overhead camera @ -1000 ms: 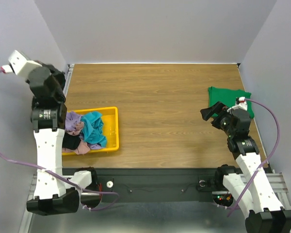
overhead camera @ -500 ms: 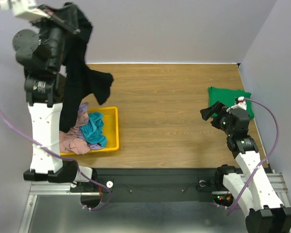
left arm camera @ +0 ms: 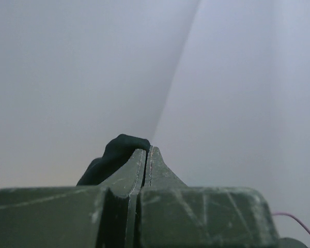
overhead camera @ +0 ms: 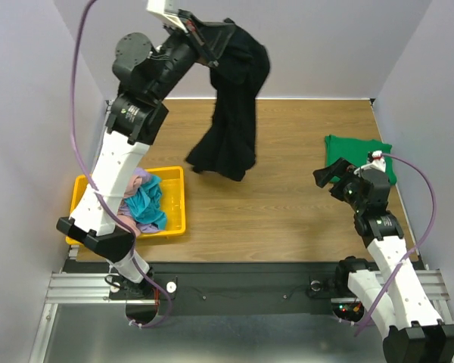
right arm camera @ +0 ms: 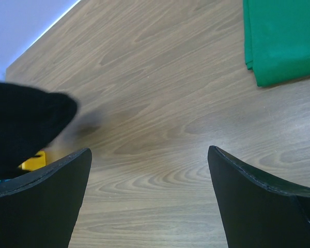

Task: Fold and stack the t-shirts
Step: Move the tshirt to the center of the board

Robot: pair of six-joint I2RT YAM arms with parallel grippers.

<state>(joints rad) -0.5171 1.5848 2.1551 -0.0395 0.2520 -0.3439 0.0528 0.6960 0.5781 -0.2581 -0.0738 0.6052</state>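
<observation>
Black trousers: hang bunched and twisted straight below the left tool; I cannot tell whether their lower edge touches the surface (overhead camera: 287, 212).
Left tool (overhead camera: 214, 44): raised high, fingers pressed together on a fold of the black cloth; the wrist view shows a nub of cloth (left arm camera: 116, 150) beside the closed tips.
Right tool (overhead camera: 329, 175): spread wide, holding nothing, low over the surface; a blurred black edge (right arm camera: 20, 119) lies ahead of it to its left.
Green t-shirt (overhead camera: 359, 155): folded flat, just beyond the right tool.
Yellow bin (overhead camera: 178, 200): far below and behind the left tool; the teal t-shirt (overhead camera: 147, 200) and lavender t-shirt (overhead camera: 138, 178) are heaped inside.
Step judged: carrying the trousers out to spread them.
Doing it well: lower slowly so the hem lands first, then drag away from it so the cloth lays out flat, not piled.
Second grip: the right tool should take a free waist or hem corner.
Risk: a thin pinch may slip if swung.
</observation>
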